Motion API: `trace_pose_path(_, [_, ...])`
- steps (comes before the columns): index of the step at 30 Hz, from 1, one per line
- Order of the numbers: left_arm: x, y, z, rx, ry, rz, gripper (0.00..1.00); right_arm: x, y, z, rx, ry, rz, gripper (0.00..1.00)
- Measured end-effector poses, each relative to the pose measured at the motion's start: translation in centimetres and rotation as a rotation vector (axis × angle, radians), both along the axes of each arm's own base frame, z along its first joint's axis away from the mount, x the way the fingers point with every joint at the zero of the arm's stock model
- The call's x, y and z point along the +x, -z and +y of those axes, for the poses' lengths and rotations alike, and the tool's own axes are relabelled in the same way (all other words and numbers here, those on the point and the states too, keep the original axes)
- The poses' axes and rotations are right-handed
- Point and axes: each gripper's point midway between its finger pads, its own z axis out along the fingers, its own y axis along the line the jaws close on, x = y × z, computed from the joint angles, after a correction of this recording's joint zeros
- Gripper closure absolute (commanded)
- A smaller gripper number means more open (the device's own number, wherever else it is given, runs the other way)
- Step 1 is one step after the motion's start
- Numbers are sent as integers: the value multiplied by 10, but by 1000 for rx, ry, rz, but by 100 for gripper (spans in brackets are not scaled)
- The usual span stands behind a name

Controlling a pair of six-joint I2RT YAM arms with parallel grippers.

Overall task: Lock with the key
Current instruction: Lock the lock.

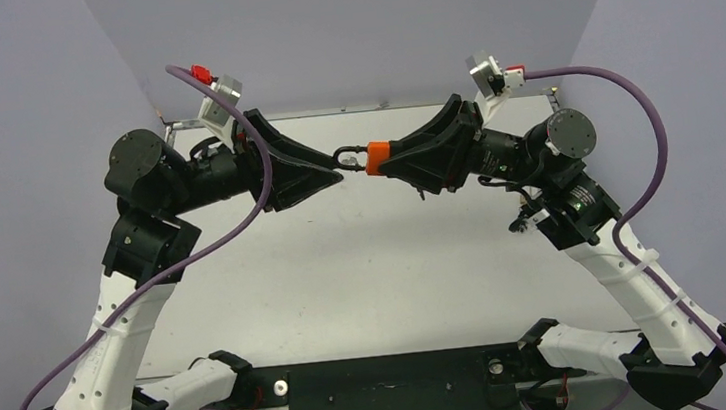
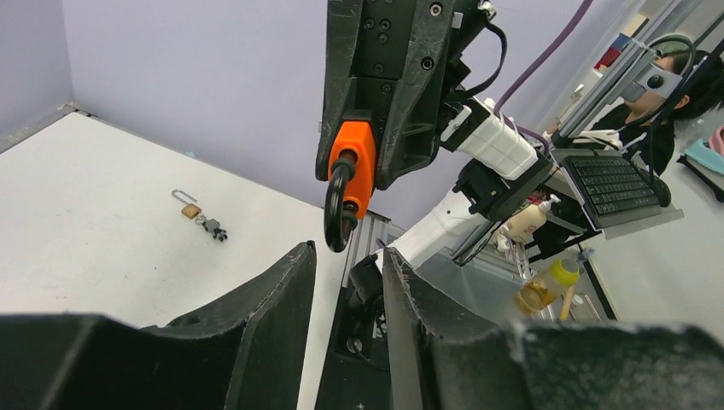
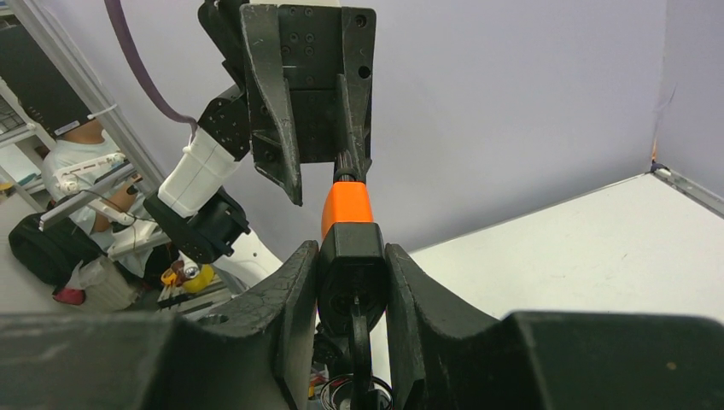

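An orange padlock [image 1: 372,158] with a black shackle [image 2: 338,213] is held in the air over the far middle of the table. My right gripper [image 1: 385,163] is shut on its black lower body [image 3: 352,265]. A black key [image 3: 359,342] sticks in the keyhole on the lock's underside, with a ring hanging from it. My left gripper [image 1: 339,172] is open, its fingertips [image 2: 300,256] just short of the shackle and slightly below it. In the right wrist view the shackle lies against one left finger [image 3: 352,94].
A small brass padlock with keys [image 2: 195,211] lies on the white table [image 1: 365,265] to the right. Light purple walls enclose the table on three sides. A desk with a keyboard [image 2: 610,184] and a person stand beyond the table's edge.
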Motion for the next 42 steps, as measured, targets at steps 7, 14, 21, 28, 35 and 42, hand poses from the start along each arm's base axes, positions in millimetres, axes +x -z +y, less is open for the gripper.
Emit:
trace_pose_path(7, [-5, 4, -2, 14, 43, -9, 68, -2, 11, 3, -25, -15, 31, 100])
trace_pose_path(14, [0, 12, -6, 26, 53, 15, 84, -3, 20, 5, -44, -23, 55, 100])
trace_pose_path(21, [3, 16, -7, 32, 55, 24, 100, -5, 22, 3, -55, -21, 57, 100])
trace_pose_path(28, [2, 22, -9, 34, 76, 40, 100, -9, 27, 6, -72, -28, 62, 100])
trace_pose_path(35, [-3, 25, -11, 27, 109, 56, 100, -14, 34, 15, -109, -20, 54, 100])
trace_pose_path(42, [-5, 22, -18, 12, 103, 41, 100, -11, 30, 13, -110, 18, 45, 100])
